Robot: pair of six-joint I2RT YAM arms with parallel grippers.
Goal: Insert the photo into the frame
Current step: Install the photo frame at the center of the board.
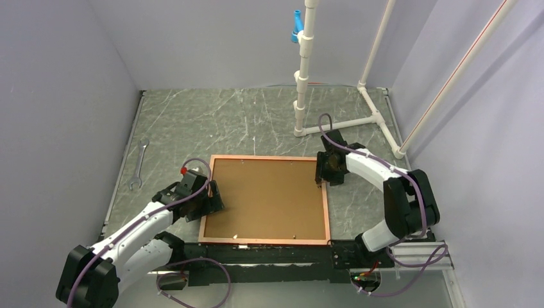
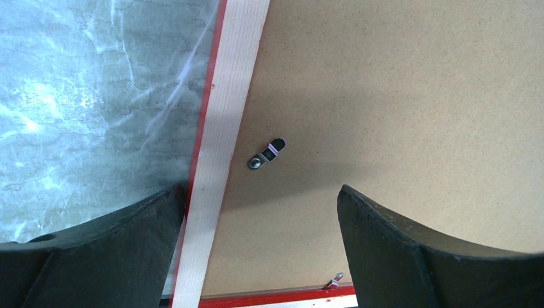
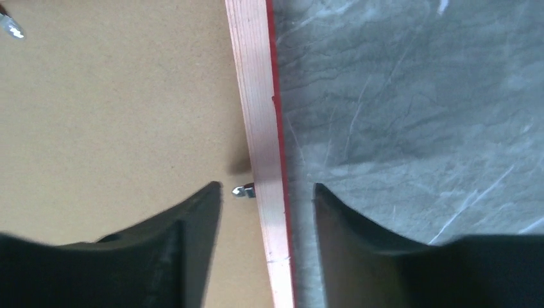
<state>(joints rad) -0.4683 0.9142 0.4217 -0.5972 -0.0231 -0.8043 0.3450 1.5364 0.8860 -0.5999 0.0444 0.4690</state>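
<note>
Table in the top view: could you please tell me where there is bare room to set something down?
Bare tabletop lies behind the frame, between the wrench and the PVC pipe stand. It is crowded at the frame's sides, where the left claw and right claw sit open over its edges.

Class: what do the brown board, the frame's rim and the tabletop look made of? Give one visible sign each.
Board: probably matte fibreboard, finely speckled, no grain. Frame rim: likely wood, pale face, glossy red edge. Table: marble-look grey, white veins; possibly laminate.
</note>
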